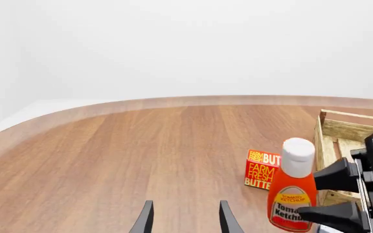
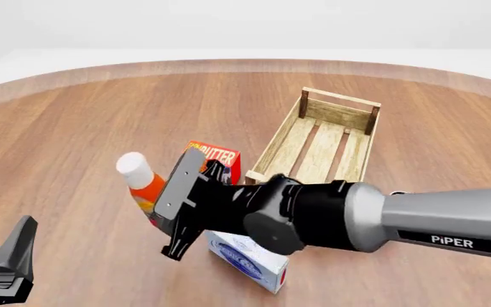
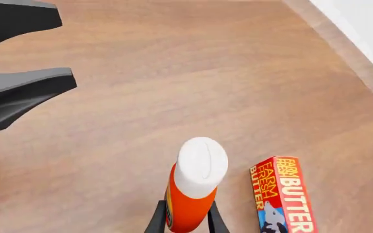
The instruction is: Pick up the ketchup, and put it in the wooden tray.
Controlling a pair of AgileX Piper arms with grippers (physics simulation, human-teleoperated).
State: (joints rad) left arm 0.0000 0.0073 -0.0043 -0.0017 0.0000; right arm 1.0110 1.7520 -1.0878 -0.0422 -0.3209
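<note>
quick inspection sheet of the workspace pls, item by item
surface: brown wood-grain table with a rounded far edge
job's things: ketchup held tilted between the right gripper's fingers; wooden tray with nothing in it, beyond the arm
clutter: butter box standing behind the bottle; white-and-blue carton under the right arm
grippers: right gripper shut on the bottle's body; left gripper open, holding nothing
cables: nothing seen
surroundings: plain white backdrop

Brown wood-grain table (image 2: 84,121) with a rounded far edge. On it the tray (image 2: 324,142) sits right of centre, the butter box (image 2: 218,155) just left of the tray's near end, and a white-and-blue box (image 2: 250,259) nearer the camera, partly under the arm.
</note>
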